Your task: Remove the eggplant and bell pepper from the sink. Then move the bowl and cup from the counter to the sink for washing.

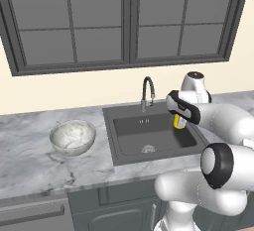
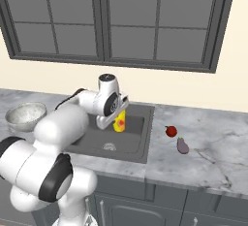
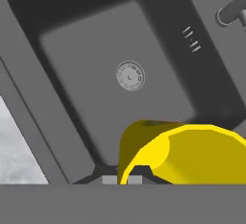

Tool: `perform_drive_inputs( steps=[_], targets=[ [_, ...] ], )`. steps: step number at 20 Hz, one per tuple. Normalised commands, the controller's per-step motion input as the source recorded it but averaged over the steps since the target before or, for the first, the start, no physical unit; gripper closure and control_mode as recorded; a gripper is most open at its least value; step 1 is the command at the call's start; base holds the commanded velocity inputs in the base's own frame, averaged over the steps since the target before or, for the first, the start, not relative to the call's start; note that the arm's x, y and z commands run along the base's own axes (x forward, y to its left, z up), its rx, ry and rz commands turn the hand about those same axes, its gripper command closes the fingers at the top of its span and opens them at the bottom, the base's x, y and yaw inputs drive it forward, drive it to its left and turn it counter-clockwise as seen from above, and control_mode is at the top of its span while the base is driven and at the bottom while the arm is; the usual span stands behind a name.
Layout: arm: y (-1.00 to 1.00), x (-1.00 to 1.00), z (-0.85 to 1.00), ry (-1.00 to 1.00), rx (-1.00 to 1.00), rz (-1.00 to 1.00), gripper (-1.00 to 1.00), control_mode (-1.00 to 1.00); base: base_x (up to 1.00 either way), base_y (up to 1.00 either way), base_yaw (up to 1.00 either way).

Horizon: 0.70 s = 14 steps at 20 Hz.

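No legible text, labels, brands, numbers or signs anywhere. Checked surfaces: small bright yellow cylindrical cup (image 3: pixel 192 155) — red-orange marking on its side. Dark grey rectangular recessed sink (image 3: pixel 72 64) — no lettering; round whitish drain (image 3: pixel 130 75) shows only a faint pattern, too small to read.

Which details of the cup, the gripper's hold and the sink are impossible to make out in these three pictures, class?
- Gripper finger contact on the cup: left base view, covered by the hand.
- Cup's base: hand view, cut by the bottom edge.
- Sink's left part: right base view, behind the arm.
- Eggplant's stem: too small.
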Motion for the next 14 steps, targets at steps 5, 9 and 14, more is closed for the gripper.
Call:
perform_drive_inputs(
  steps=[5, 9, 14],
  targets=[
    [0.0, 0.24, -0.36, 0.02, 0.01, 0.0, 1.0, -1.0, 0.0, 0.0, 0.0],
    [-0.03, 0.16, -0.34, 0.0, 0.0, 0.02, 1.0, -1.0, 0.0, 0.0, 0.0],
    [-0.05, 0.02, -0.31, 0.0, 0.0, 0.04, 1.0, -1.0, 0.0, 0.0, 0.0]
  ],
)
